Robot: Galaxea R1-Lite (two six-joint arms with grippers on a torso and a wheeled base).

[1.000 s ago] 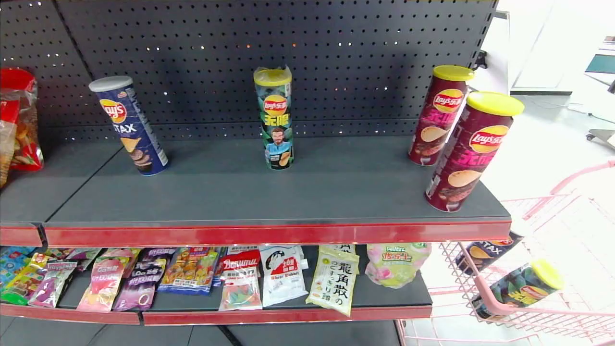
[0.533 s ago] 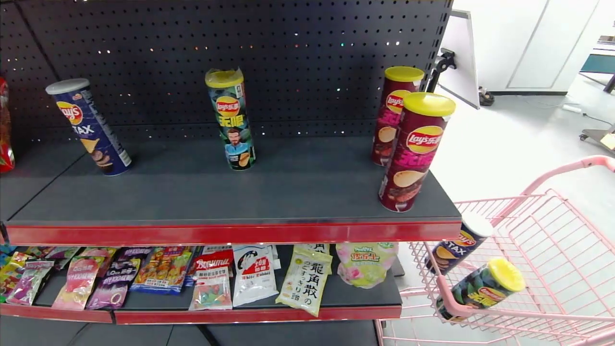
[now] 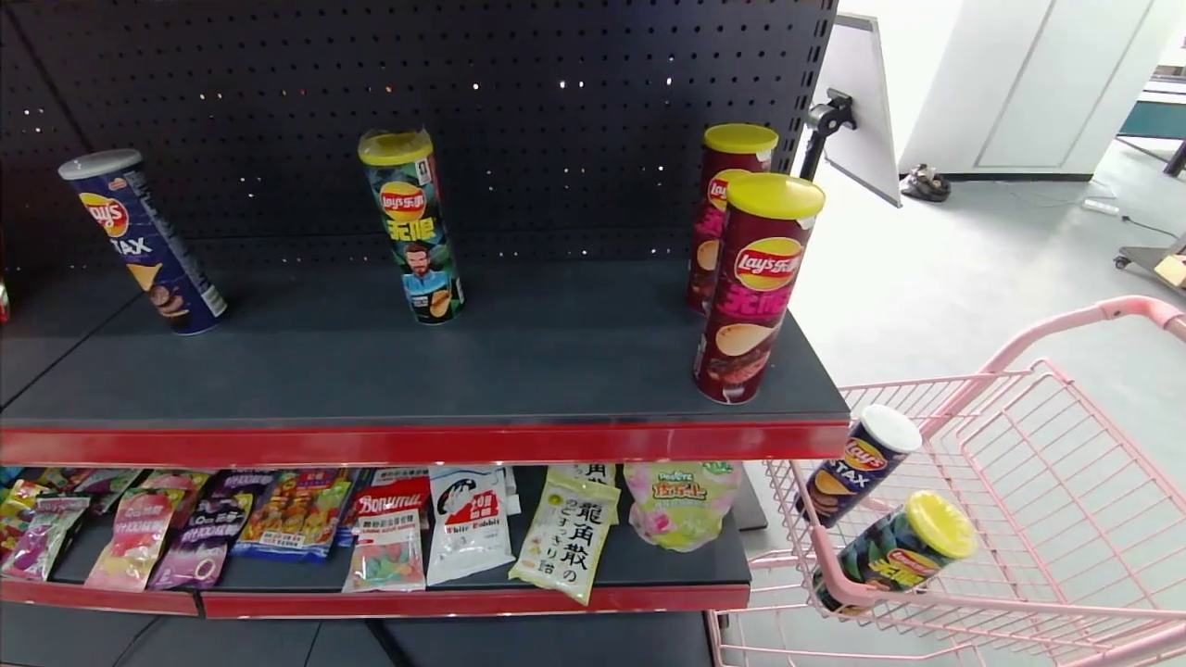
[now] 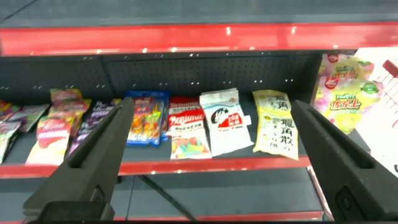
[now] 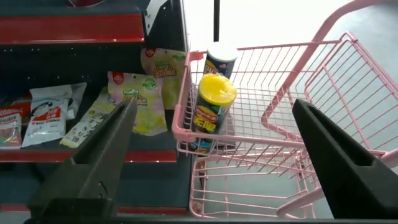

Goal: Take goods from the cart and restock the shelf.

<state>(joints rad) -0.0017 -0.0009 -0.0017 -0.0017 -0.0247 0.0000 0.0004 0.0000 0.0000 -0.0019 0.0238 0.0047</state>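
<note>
Left pincer [image 4: 211, 104] is seen with its fingers spread wide and nothing held. Straight ahead of it, well off, the lower shelf [image 4: 186, 167] is lined with snack bags [image 4: 227, 121]; the red front strip of the upper shelf [image 4: 186, 37] is seen ahead of it too, higher than the bags.

Right pincer [image 5: 214, 106] is spread wide as well, nothing gripped. Ahead of it and farther off, the pink cart [image 5: 261, 140] is parked just beside the shelf end. Two cans are propped in the cart corner nearest the shelf; the yellow-lidded can [image 5: 211, 112] is lined up roughly midway between the pincer's fingers, and the white-lidded blue can [image 5: 221, 59] is just behind it, farther from the pincer. A green pouch [image 5: 146, 99] is laid at the lower shelf's end, next to the cart.

From the head view, four cans are stood on the upper shelf [image 3: 417, 371]: a dark blue can [image 3: 139, 241] toward the robot's left, a green can [image 3: 412, 227] mid-shelf, and two maroon cans at the cart end, one [image 3: 755, 287] by the front edge and the other [image 3: 723, 176] behind it, near the pegboard [image 3: 556, 93]. Touching or not can't be told for that pair.
</note>
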